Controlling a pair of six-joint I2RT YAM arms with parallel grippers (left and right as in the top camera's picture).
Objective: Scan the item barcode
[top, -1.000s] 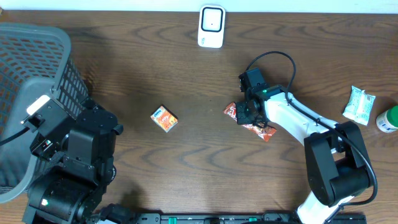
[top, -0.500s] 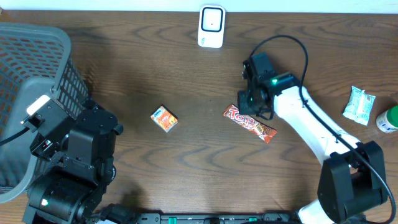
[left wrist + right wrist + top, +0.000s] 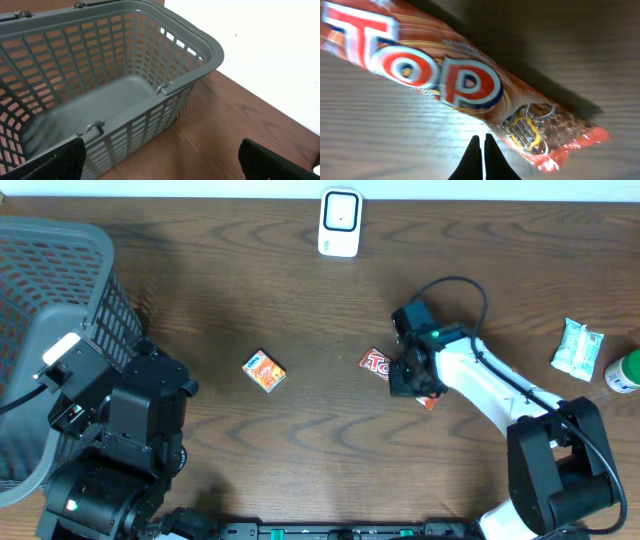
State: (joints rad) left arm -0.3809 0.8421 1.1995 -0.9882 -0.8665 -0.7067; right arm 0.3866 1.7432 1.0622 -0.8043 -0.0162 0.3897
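A red and orange "Top" candy bar (image 3: 374, 362) lies flat on the wooden table right of centre. In the right wrist view the bar (image 3: 445, 75) runs diagonally, printed side up, and no barcode shows. My right gripper (image 3: 481, 145) is shut and holds nothing, its tips just beside the bar's lower edge. From overhead, the right gripper (image 3: 405, 378) covers the bar's middle. The white scanner (image 3: 340, 222) stands at the table's far edge. My left gripper (image 3: 160, 162) is open wide and empty beside the basket (image 3: 210, 47).
A small orange box (image 3: 264, 371) lies left of the bar. The grey mesh basket (image 3: 50, 270) fills the far left corner. A white-green packet (image 3: 578, 348) and a green-capped bottle (image 3: 624, 372) sit at the right edge.
The right arm moved off the bar, leaving all of it in view, then came back toward the near edge, over its middle again. The left arm has not moved.
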